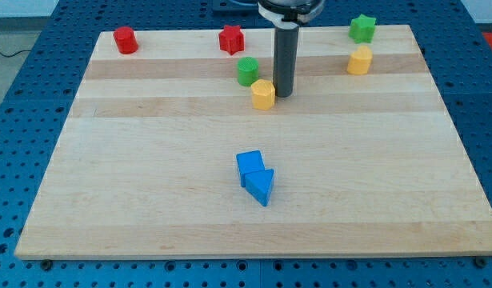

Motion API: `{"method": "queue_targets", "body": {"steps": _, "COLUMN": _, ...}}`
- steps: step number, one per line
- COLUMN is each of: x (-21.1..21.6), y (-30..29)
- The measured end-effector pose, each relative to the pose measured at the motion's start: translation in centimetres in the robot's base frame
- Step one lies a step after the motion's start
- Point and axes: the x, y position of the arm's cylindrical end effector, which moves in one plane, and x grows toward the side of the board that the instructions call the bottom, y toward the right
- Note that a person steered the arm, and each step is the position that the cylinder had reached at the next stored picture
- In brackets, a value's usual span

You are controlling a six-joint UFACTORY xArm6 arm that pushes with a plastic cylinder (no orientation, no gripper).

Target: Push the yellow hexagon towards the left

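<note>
- The yellow hexagon [263, 94] sits on the wooden tabletop [150, 160], a bit above the middle, near the view's top.
- My tip [282, 95] is just beside the yellow hexagon, on its right side in the view. It looks like it touches the block or nearly does.
- There is no claw on this arm, only a dark rod, so there is nothing to open, close or hold with.
- I think the step now is the start of the push. The tip is on the correct side to shove the block to the view's left.
- The next move needs a straight slide to the left, with the tip kept at the middle of the block so it does not slip off.
- A green cylinder [247, 71] stands just above and left of the yellow hexagon. A push that drifts upward could bump it.
- Another yellow block [359, 61] sits well apart on the right. It is not the one to push.
- Two blue blocks [255, 178] lie lower down, well out of the way.
</note>
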Motion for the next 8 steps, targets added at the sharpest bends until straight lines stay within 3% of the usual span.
{"method": "queue_targets", "body": {"steps": 2, "x": 1.3, "y": -7.9}}
{"method": "queue_targets", "body": {"steps": 4, "x": 3.3, "y": -2.8}}
{"method": "queue_targets", "body": {"steps": 6, "x": 6.3, "y": -2.2}}
{"method": "queue_targets", "body": {"steps": 7, "x": 9.2, "y": -3.6}}
{"method": "queue_targets", "body": {"steps": 8, "x": 9.2, "y": -8.9}}
